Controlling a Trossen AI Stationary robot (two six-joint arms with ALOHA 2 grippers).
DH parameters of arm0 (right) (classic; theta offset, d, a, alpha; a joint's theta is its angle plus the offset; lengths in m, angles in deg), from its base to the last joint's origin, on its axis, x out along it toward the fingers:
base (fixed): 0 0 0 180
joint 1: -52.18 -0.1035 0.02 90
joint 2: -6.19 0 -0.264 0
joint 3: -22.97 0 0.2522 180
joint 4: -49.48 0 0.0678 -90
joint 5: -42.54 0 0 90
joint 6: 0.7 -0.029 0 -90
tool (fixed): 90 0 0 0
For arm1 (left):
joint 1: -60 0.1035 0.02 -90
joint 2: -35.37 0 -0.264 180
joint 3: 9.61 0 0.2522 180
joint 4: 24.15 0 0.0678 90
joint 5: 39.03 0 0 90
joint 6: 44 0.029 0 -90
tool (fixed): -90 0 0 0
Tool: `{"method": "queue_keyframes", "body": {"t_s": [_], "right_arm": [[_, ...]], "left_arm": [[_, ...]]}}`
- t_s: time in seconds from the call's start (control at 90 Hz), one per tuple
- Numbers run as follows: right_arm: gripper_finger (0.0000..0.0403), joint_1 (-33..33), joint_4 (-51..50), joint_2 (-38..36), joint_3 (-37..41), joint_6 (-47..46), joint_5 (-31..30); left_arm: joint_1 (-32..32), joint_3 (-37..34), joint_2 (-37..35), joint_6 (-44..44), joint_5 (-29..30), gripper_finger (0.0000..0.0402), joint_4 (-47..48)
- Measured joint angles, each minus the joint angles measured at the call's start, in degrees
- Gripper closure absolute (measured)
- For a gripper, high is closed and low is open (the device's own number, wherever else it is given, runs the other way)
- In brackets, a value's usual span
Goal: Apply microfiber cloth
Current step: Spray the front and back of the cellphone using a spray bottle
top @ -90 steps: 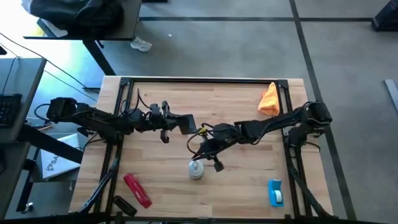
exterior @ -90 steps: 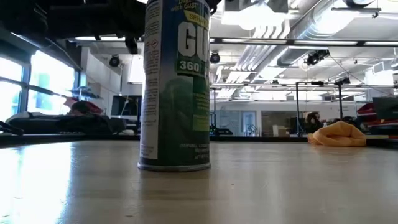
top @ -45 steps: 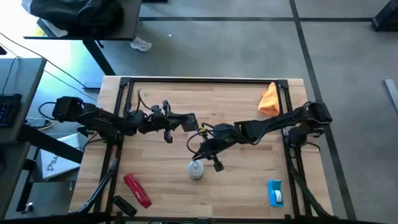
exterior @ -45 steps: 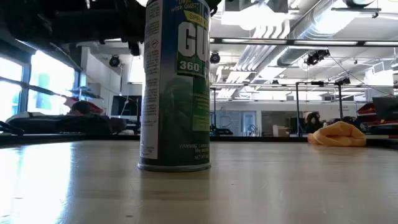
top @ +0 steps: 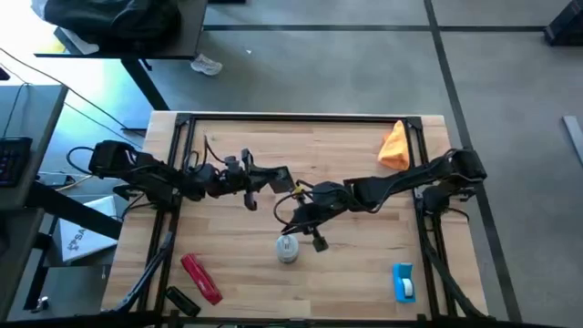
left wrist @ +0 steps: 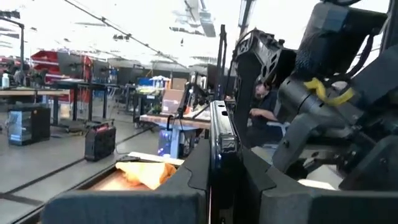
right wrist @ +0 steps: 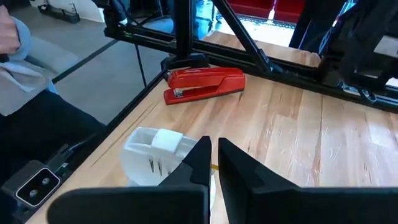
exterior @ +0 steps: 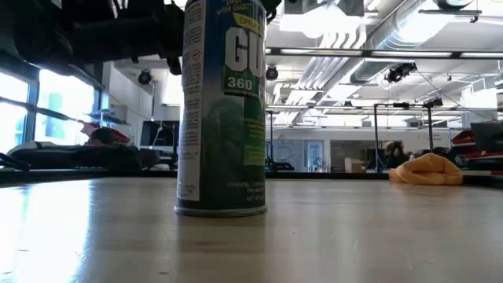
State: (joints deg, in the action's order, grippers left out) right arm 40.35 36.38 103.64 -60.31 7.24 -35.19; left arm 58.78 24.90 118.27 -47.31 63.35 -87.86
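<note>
cloth: your microfiber cloth (top: 394, 146) sits bunched at the far right corner of the table (top: 346, 146), well apart from the spray can (top: 287, 249); in the low view the cloth (exterior: 428, 169) lies bunched on the table top, far behind and right of the can (exterior: 223, 110); nothing touches it
can: upright near the table's middle front, white cap on top; green label with big white letters in the low view
right jaws: your right gripper (top: 305, 230) hangs just above and beside the can's cap; in the right wrist view the two fingers (right wrist: 200, 163) are pressed nearly together, only a thin slit between them; the white cap (right wrist: 154, 152) sits just beside the tips; holding nothing
left jaws: your left gripper (top: 282, 179) is over the table on the can's far left side, near the right arm's wrist; the left wrist view shows its fingers (left wrist: 217, 149) closed on a black-and-silver object; the cloth (left wrist: 146, 173) shows beyond them
other items: red stapler (top: 201, 278) near the front left of the can; blue-and-white item (top: 403, 281) near the front right of the can
</note>
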Motion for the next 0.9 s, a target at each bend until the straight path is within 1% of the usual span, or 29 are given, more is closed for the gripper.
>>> {"method": "queue_keyframes", "body": {"t_s": [0.167,0.289,0.344,0.422,0.5,0.722,0.811,0.9], "right_arm": [[0.0403,-0.04,-0.07,0.00,0.00,-0.02,0.00],[0.0403,-0.09,-0.07,0.00,0.00,-0.02,-0.02],[0.0403,-0.11,-0.06,0.00,0.00,-0.02,-0.01],[0.0403,-0.11,-0.07,0.00,0.01,-0.02,0.00],[0.0403,-0.11,-0.07,0.00,0.02,0.00,0.00],[0.0403,-0.11,-0.07,0.02,0.04,-0.02,0.00],[0.0403,-0.11,-0.04,0.02,0.04,-0.02,0.01],[0.0403,-0.11,-0.05,0.02,0.04,-0.01,0.01]], "left_arm": [[0.02,-0.04,-0.43,2.65,3.76,0.0387,-1.14],[0.11,-0.02,-4.54,4.55,3.68,0.0387,-3.67],[0.11,-0.02,-6.71,4.58,2.97,0.0387,-2.06],[-0.12,-0.02,-9.64,4.17,1.72,0.0387,2.57],[-0.45,-0.02,-11.39,2.70,1.37,0.0387,5.76],[-1.57,-0.43,-10.20,1.25,1.16,0.0387,7.29],[-1.62,-2.35,-8.97,-0.94,1.26,0.0387,7.57],[-1.88,-4.21,-7.39,-2.52,2.64,0.0387,7.67]]}}
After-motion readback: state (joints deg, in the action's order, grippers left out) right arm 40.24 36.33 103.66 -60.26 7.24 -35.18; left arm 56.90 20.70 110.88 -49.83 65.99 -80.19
